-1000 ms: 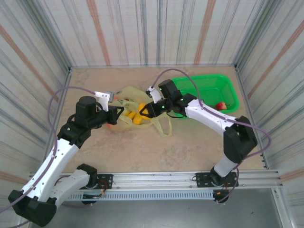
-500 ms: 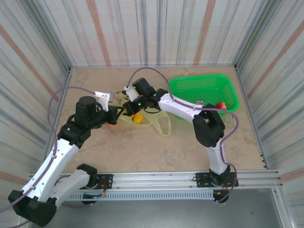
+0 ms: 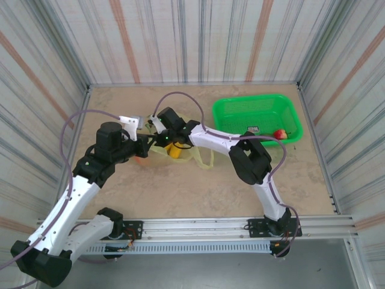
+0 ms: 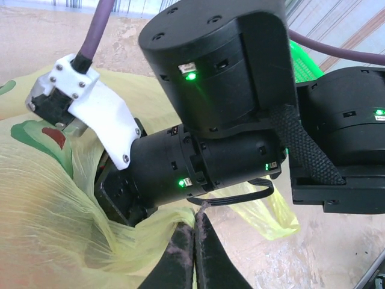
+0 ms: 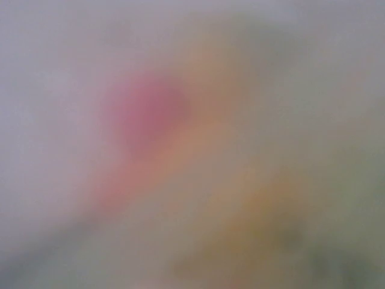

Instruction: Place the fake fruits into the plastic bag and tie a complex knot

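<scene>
Right gripper (image 3: 159,137) has advanced leftward into the single plastic bag (image 4: 48,217); can't tell whether its jaws are open or shut. Left gripper (image 4: 194,235) pinches bag film. One red fruit (image 3: 280,133) occupies the basket (image 3: 240,111).

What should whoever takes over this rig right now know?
Left tool: shut on the rim film of the plastic bag, apparently holding the mouth open.
Right tool: inside the bag mouth. Its own wrist view is a blur, so I cannot tell whether it is open or shut.
Things: a yellow fruit shows through the bag. One red fruit lies in the green basket.
Done: at least some fruit is bagged.
Left: bag the red fruit, then tie the handles, which lie loose with no knot yet.
</scene>
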`<state>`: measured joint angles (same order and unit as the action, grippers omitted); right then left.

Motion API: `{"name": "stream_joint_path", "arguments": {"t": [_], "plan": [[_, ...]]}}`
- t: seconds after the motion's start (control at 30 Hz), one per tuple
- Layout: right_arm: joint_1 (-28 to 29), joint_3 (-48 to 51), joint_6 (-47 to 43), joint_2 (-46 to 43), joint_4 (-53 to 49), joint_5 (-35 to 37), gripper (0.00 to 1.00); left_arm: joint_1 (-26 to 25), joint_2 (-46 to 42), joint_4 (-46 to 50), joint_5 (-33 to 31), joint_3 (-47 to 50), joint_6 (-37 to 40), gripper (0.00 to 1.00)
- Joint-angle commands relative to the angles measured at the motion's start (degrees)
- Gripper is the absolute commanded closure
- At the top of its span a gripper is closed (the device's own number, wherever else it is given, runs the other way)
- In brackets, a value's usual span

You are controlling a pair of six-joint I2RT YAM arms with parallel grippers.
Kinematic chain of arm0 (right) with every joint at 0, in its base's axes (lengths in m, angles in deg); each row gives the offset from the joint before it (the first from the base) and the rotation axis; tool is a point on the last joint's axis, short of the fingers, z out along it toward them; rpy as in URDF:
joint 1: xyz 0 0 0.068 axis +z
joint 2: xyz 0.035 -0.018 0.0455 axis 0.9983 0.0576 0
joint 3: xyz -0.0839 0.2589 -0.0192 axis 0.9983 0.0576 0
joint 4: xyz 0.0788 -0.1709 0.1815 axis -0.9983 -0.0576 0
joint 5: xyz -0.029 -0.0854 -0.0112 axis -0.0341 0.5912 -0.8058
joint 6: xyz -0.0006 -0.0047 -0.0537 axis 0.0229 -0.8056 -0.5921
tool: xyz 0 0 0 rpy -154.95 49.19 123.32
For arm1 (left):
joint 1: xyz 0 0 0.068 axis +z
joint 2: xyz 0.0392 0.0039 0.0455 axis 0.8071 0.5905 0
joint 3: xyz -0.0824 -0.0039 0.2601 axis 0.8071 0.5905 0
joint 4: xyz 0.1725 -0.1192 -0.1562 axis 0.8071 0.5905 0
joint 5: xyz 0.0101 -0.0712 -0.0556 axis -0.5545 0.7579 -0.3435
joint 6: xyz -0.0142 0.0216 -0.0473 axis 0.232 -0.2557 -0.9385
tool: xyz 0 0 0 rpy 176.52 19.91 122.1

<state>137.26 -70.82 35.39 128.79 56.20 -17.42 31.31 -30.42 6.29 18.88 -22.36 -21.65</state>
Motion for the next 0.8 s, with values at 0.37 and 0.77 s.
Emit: {"name": "stream_joint_path", "arguments": {"t": [0.37,0.77], "plan": [[-2.2,13.4,-2.2,-16.6,2.1,-1.2,0.45,0.7,-0.3,0.3,-0.2,0.3,1.0,1.00],[-11.5,27.4,-2.3,-37.6,-3.1,-1.4,0.59,0.7,0.2,0.1,0.8,0.1,0.5,1.00]]}}
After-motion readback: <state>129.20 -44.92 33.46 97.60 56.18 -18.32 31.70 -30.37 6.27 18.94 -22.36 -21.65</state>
